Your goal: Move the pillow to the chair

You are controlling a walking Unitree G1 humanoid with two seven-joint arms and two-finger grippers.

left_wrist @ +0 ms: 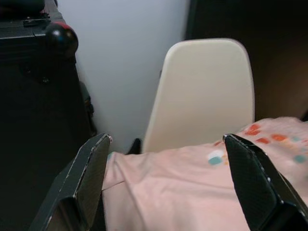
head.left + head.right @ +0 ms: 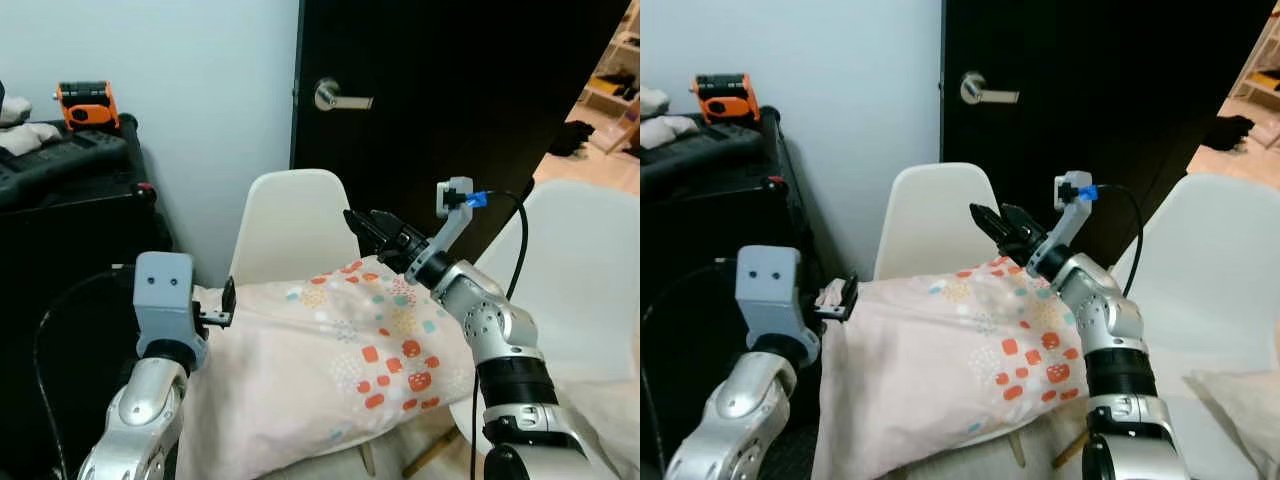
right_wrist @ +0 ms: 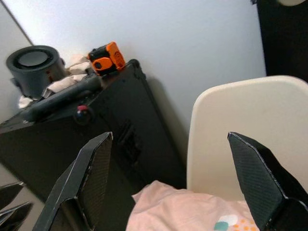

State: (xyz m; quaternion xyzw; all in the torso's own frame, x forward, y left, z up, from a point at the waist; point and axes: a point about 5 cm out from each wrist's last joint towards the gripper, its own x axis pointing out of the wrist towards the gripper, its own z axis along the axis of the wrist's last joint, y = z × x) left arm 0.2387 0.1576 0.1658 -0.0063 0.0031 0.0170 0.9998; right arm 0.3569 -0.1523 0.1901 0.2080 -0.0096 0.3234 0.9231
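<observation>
Pillow lies across the seat of the cream chair, w/ its long axis running side to side between the two arms, patterned end toward the right, plain pink end toward the left. So it looks already on the chair, roughly centred, front edge hanging over a bit. Left gripper sits at the pillow's left end, fingers spread wide w/ nothing between them; in the left wrist view the pink cloth lies just below and ahead of the open fingers. Right gripper hovers just above the pillow's far right corner, fingers also spread, released, pointing at the chair back. Neither grips the fabric. Both arms are about equally near their ends; judging by this, the next move is likely pulling back clear. Black case stands left of the chair, dark door behind.
</observation>
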